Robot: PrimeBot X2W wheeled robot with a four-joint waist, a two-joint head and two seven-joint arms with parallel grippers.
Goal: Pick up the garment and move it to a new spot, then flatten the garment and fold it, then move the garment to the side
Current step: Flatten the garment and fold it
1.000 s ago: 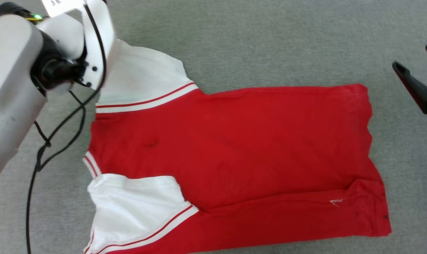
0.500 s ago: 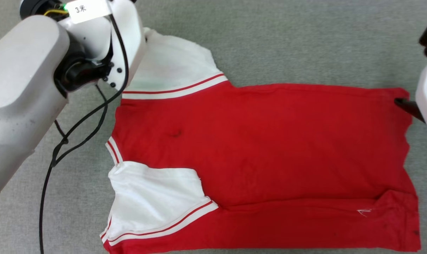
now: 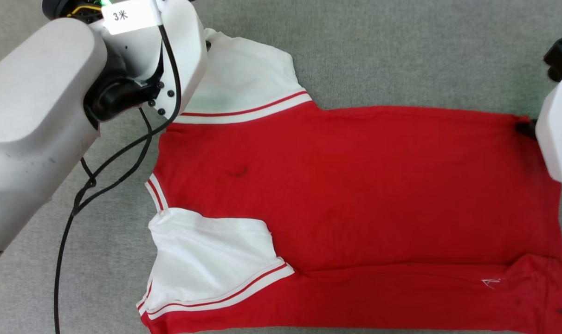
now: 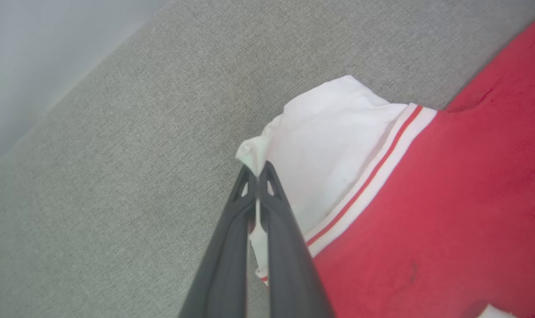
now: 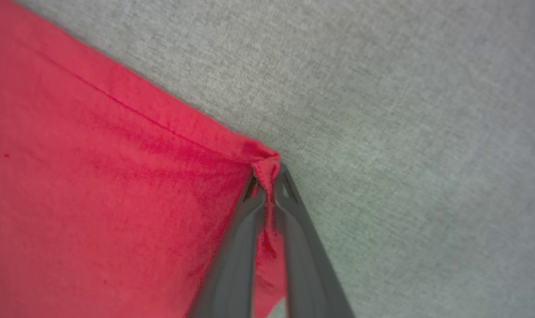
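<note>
The head view looks down on the garment (image 3: 355,185), whose two far corners the wrist views see close up.

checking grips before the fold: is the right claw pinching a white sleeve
No, the right wrist view shows the right claw closed on a red corner of the garment.

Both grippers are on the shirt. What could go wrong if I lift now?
The left gripper pinches only the white sleeve edge; it may slip out. The right gripper holds just a bunched corner of the garment; pulling could free it. The folded strip along the near side might not flatten.
</note>
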